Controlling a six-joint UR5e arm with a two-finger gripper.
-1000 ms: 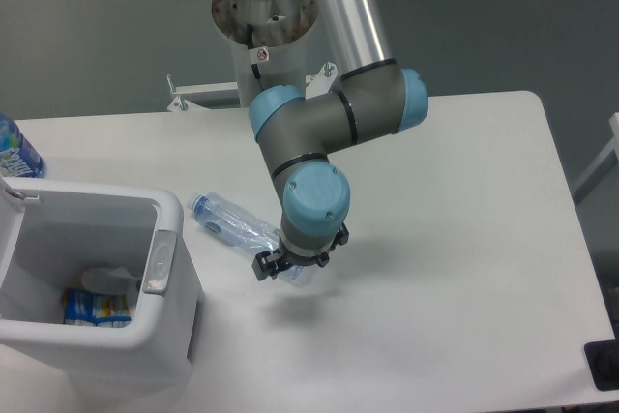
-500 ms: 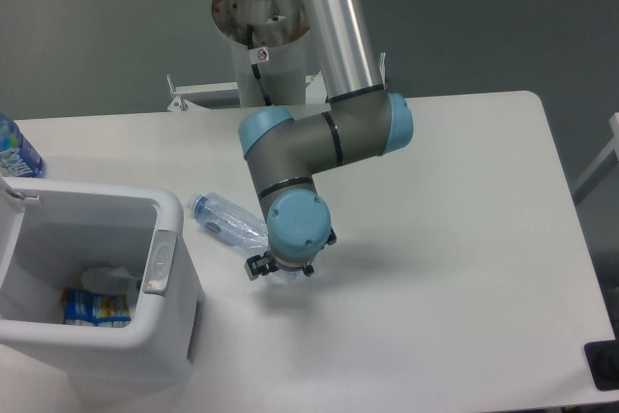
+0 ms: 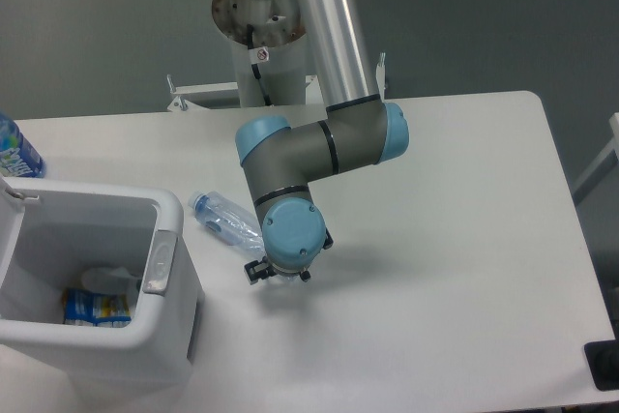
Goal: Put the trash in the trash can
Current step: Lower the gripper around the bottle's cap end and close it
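Lower now, claw (image 3: 278, 275) sits over clear bottle's (image 3: 224, 222) base.

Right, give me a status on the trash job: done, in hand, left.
Done: a white packet and another item lie in the trash can. In hand: the pincer is down at the base end of the clear bottle, which lies on the table; grip cannot be told. Left: lift the bottle and drop it in the can.

Gripper (image 3: 278, 274) over table (image 3: 435, 239); water bottle (image 3: 224, 222) lies just left, reaching beneath it. Trash can (image 3: 116, 336) farther left, packet (image 3: 95, 307) inside.
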